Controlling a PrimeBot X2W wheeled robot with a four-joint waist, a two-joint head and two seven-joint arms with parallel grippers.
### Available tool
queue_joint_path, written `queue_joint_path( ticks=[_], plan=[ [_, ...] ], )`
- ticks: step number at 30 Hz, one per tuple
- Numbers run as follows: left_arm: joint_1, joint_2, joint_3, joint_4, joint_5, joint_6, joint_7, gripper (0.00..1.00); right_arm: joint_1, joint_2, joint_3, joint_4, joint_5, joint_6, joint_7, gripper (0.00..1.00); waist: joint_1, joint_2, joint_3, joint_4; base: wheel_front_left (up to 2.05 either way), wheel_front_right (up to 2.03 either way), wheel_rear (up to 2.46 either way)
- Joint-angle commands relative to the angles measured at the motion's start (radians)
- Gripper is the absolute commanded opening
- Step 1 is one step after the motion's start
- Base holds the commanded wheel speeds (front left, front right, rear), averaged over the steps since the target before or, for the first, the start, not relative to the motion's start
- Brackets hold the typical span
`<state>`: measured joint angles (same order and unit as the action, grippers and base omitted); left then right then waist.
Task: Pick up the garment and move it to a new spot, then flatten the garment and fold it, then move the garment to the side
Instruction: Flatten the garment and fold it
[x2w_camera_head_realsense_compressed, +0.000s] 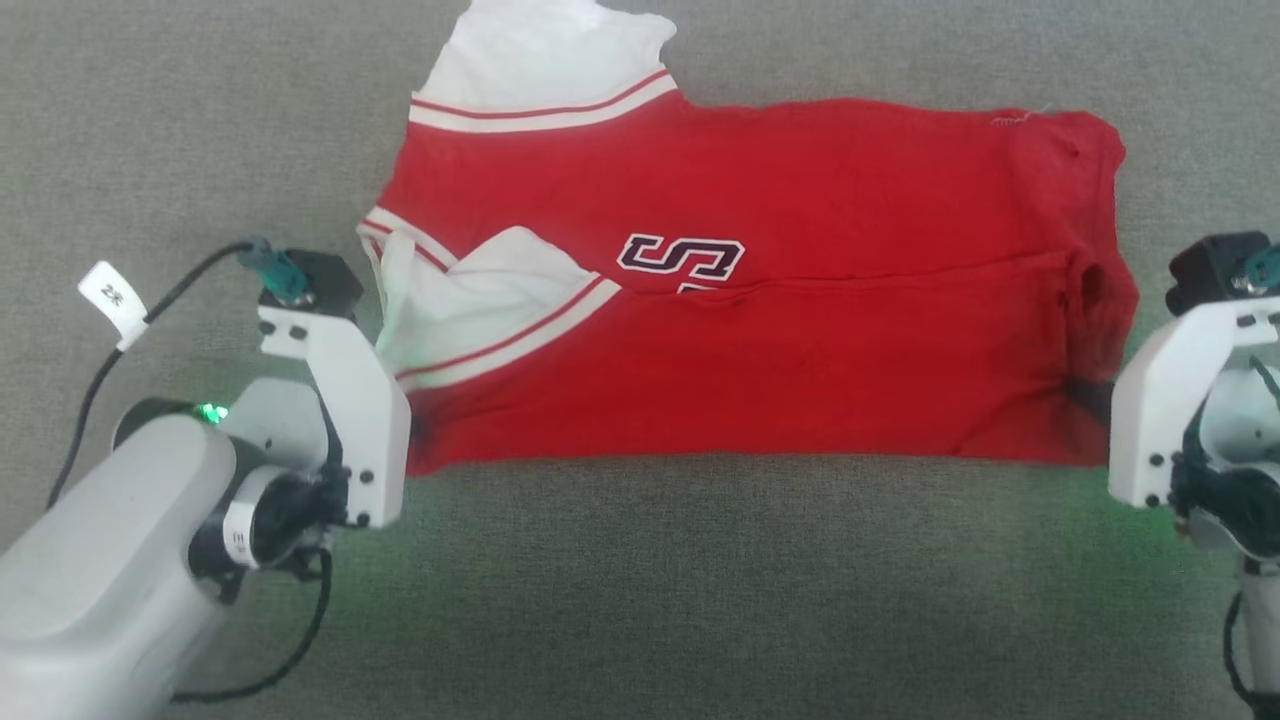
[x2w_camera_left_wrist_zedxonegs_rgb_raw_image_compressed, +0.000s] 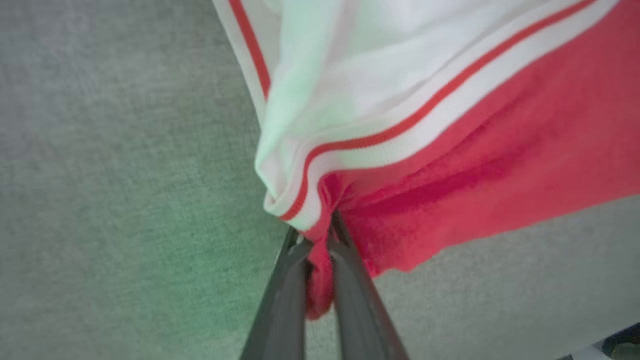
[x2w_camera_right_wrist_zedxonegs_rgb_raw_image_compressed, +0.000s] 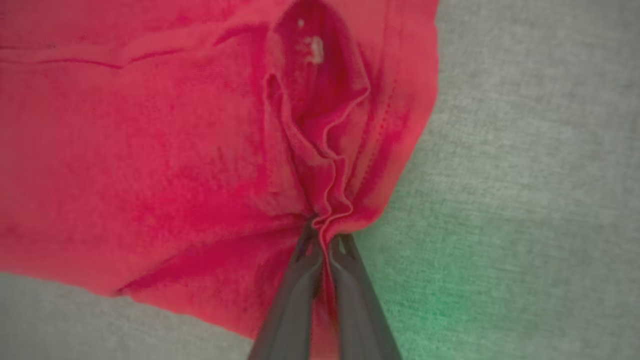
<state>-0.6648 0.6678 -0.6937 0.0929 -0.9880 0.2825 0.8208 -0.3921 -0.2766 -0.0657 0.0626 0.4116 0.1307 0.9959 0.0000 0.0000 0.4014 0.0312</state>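
Note:
The garment (x2w_camera_head_realsense_compressed: 760, 330), a red jersey T-shirt with white striped sleeves, lies sideways on the grey surface, its lower half folded up over part of the dark number. One white sleeve (x2w_camera_head_realsense_compressed: 545, 60) sticks out at the top. My left gripper (x2w_camera_head_realsense_compressed: 415, 435) is shut on the garment's near left corner; in the left wrist view red cloth (x2w_camera_left_wrist_zedxonegs_rgb_raw_image_compressed: 320, 270) is pinched between the two dark fingers, beside the sleeve trim (x2w_camera_left_wrist_zedxonegs_rgb_raw_image_compressed: 300, 205). My right gripper (x2w_camera_head_realsense_compressed: 1095, 395) is shut on the near right corner, where bunched red hem (x2w_camera_right_wrist_zedxonegs_rgb_raw_image_compressed: 330, 220) is squeezed between its fingers.
Grey fabric surface (x2w_camera_head_realsense_compressed: 700, 580) stretches all around the garment, with open room in front of it and to both sides. A black cable with a white tag (x2w_camera_head_realsense_compressed: 115, 300) runs from my left wrist.

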Motion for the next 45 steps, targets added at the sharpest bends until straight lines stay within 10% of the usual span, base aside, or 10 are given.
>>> queue_joint_path(
  ticks=[1, 13, 22, 24, 25, 27, 28, 45],
  plan=[
    [0.038, 0.006, -0.018, -0.008, -0.010, 0.011, 0.022, 0.00, 0.048, -0.005, 0.010, 0.005, 0.016, 0.000, 0.027, 0.00, 0.0000, 0.0000, -0.010, 0.003, 0.00, 0.00, 0.00],
    [0.152, 0.131, -0.031, -0.281, 0.021, 0.133, 0.078, 0.00, 0.209, -0.106, -0.051, -0.192, 0.101, -0.001, 0.166, 0.00, 0.0000, 0.0000, -0.061, 0.022, 0.00, 0.00, 0.00],
    [0.219, 0.106, -0.045, -0.229, 0.008, 0.135, 0.034, 0.03, 0.238, -0.013, -0.092, -0.155, 0.072, -0.001, 0.079, 0.00, 0.0000, 0.0000, -0.057, 0.009, 0.00, 0.00, 0.00],
    [0.206, 0.082, -0.046, -0.193, 0.007, 0.114, 0.010, 0.71, 0.226, -0.004, -0.076, -0.115, 0.048, -0.001, 0.054, 0.00, 0.0000, 0.0000, -0.053, 0.005, 0.00, 0.00, 0.00],
    [0.202, 0.072, -0.042, -0.175, -0.001, 0.107, 0.002, 0.98, 0.215, 0.006, -0.070, -0.097, 0.045, -0.001, 0.032, 0.24, 0.0000, 0.0000, -0.052, 0.003, 0.00, 0.00, 0.00],
    [0.194, 0.066, -0.042, -0.143, -0.004, 0.101, 0.007, 1.00, 0.200, 0.014, -0.058, -0.063, 0.039, -0.001, 0.006, 0.49, 0.0000, 0.0000, -0.052, -0.001, 0.00, 0.00, 0.00],
    [0.190, 0.072, -0.041, -0.135, -0.003, 0.098, 0.013, 1.00, 0.195, 0.012, -0.049, -0.050, 0.037, -0.001, -0.003, 1.00, 0.0000, 0.0000, -0.052, -0.002, 0.00, 0.00, 0.00],
    [-0.007, 0.281, 0.043, -0.320, 0.071, 0.094, 0.126, 1.00, 0.105, 0.069, -0.084, -0.165, 0.036, 0.000, -0.317, 1.00, 0.0000, 0.0000, -0.052, -0.100, 0.00, 0.00, 0.00]
  ],
)
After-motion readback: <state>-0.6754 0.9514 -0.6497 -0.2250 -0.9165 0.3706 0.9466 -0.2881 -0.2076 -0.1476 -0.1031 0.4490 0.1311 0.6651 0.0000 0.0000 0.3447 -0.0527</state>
